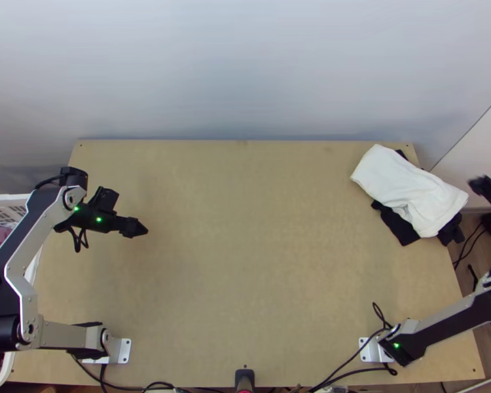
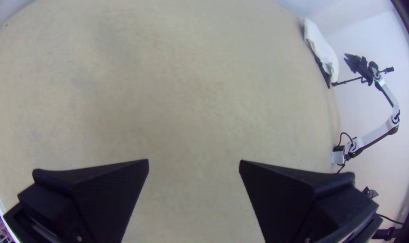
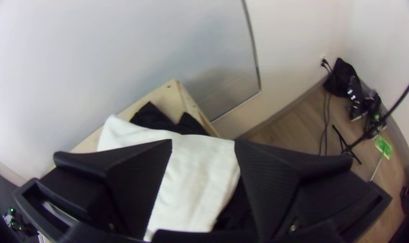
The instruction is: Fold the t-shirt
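White cloth (image 1: 406, 187), likely the t-shirt, lies compact on black cloth (image 1: 399, 226) at the table's (image 1: 245, 262) far right corner.
Its long axis slants near-right toward the right gripper (image 3: 203, 144), just beyond, wide and empty; the left gripper (image 2: 194, 164), also wide, is well apart. Any pick-up likely suits the right, reaching leftward.

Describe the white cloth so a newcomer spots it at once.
Find the wooden table, then go to its far right corner, seen from the arms' bases. A wide, flattened bundle lies there along the right edge: that's the white cloth. It's the pale piece on top; the black cloth pokes out from under it.
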{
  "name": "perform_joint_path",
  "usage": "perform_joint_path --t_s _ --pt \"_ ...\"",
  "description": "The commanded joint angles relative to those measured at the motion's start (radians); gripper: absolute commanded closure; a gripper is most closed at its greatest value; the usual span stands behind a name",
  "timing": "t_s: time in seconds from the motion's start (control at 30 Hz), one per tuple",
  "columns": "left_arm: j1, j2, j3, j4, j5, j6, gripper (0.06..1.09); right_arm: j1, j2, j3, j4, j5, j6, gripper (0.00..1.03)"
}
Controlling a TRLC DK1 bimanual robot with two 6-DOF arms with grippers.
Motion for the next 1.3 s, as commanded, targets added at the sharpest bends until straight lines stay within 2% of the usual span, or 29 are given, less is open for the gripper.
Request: perform_joint_path --t_s 0.0,0.07,0.1,0.27,0.47,0.57,0.7,1.03,1.07,1.13,1.23,1.27 --pt "-0.020 -0.066 -0.028 0.015 -0.001 -0.047 0.10 0.208 -0.004 -0.002 0.009 0.015 -0.029 0.80" --pt "-0.020 -0.102 -0.033 0.015 -0.003 -0.064 0.10 0.266 0.048 0.027 0.010 0.015 -0.018 0.97" --pt "-0.020 -0.121 -0.038 0.015 -0.004 -0.073 0.10 0.294 0.067 0.039 0.012 0.015 -0.017 1.00" --pt "-0.025 -0.223 -0.091 0.043 -0.006 -0.122 0.10 0.403 0.154 0.047 0.067 0.043 -0.009 1.00" --pt "-0.023 -0.313 -0.168 0.058 -0.034 -0.140 0.10 0.473 0.220 0.040 0.099 0.057 -0.001 1.00" --pt "-0.023 -0.353 -0.209 0.059 -0.057 -0.140 0.10 0.504 0.217 -0.021 0.171 0.090 -0.008 1.00" --pt "-0.022 -0.387 -0.222 0.055 -0.066 -0.150 0.10 0.496 0.257 -0.064 0.325 0.164 -0.037 1.00" --pt "-0.030 -0.399 -0.212 0.047 -0.080 -0.162 0.10 0.417 0.308 -0.016 0.326 0.169 -0.057 1.00" --pt "-0.033 -0.399 -0.212 0.047 -0.080 -0.165 0.10 0.409 0.302 -0.015 0.325 0.169 -0.051 0.98" --pt "-0.033 -0.399 -0.214 0.047 -0.080 -0.168 0.10 0.398 0.280 -0.009 0.283 0.159 -0.043 0.84" --pt "-0.033 -0.402 -0.223 0.047 -0.083 -0.165 0.10 0.392 0.239 0.005 0.190 0.132 -0.043 0.55" --pt "-0.031 -0.405 -0.225 0.047 -0.084 -0.163 0.10 0.394 0.223 0.007 0.164 0.130 -0.043 0.50"
